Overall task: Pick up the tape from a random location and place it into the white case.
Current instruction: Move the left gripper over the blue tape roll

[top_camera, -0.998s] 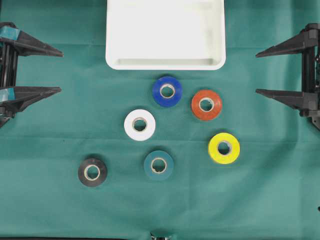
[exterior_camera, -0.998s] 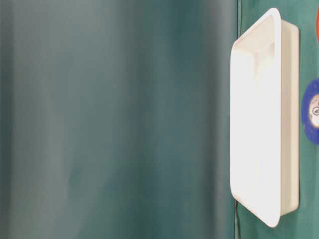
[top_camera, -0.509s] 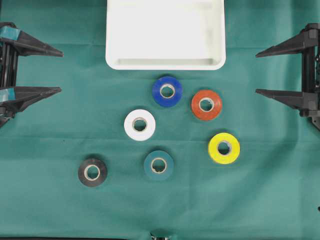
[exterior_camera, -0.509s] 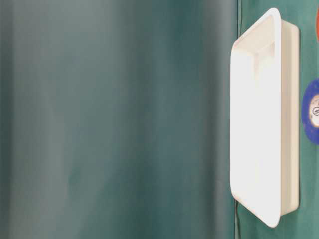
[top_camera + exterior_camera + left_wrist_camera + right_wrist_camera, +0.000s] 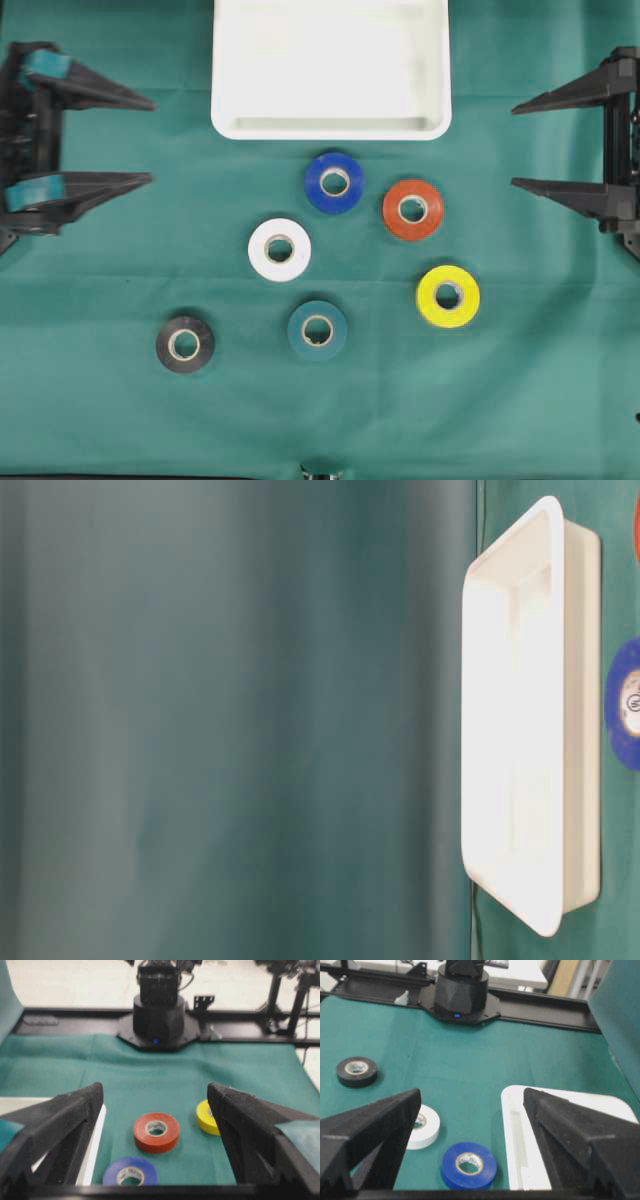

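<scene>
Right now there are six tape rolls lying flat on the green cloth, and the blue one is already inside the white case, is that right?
Not quite. The overhead view shows the blue roll on the green cloth just outside the white case, which holds nothing. All six rolls do lie flat on the cloth.

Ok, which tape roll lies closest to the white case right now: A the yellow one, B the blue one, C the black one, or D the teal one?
B: in the overhead view the blue roll lies just below the rim of the white case, while the yellow roll, teal roll and black roll lie farther down the cloth.
</scene>
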Available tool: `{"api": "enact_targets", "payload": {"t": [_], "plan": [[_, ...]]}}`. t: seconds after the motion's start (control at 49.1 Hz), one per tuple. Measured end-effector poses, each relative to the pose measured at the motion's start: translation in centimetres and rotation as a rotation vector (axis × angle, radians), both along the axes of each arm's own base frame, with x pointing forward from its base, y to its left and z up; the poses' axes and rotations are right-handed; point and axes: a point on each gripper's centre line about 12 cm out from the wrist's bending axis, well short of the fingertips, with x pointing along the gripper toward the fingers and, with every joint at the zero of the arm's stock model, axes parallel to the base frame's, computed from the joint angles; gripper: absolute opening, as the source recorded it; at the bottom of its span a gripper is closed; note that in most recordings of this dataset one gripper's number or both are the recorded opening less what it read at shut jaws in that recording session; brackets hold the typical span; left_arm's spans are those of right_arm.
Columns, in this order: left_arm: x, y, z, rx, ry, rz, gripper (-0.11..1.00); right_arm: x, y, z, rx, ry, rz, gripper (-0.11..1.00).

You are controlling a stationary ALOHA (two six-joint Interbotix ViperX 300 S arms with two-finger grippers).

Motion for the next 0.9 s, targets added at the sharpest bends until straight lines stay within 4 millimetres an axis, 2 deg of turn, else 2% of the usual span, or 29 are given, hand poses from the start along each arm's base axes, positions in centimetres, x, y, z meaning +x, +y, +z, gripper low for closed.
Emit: {"api": "enact_targets", "payload": {"t": [0.407, 0.55, 0.713, 0.896], "plan": [[8.4, 0.0, 0.0, 0.001, 0.083, 0.000, 0.98, 0.0, 0.0, 0.0, 0.000, -0.002, 0.000, 0.92], [10.7, 0.0, 0.4, 0.005, 0.084, 0.000, 0.98, 0.0, 0.0, 0.0, 0.000, -0.002, 0.000, 0.92], [12.7, 0.0, 0.7, 0.032, 0.081, -0.001, 0.98, 0.0, 0.0, 0.0, 0.000, -0.002, 0.000, 0.92], [13.9, 0.0, 1.0, 0.038, 0.077, -0.001, 0.98, 0.0, 0.0, 0.0, 0.000, -0.002, 0.000, 0.92]]}}
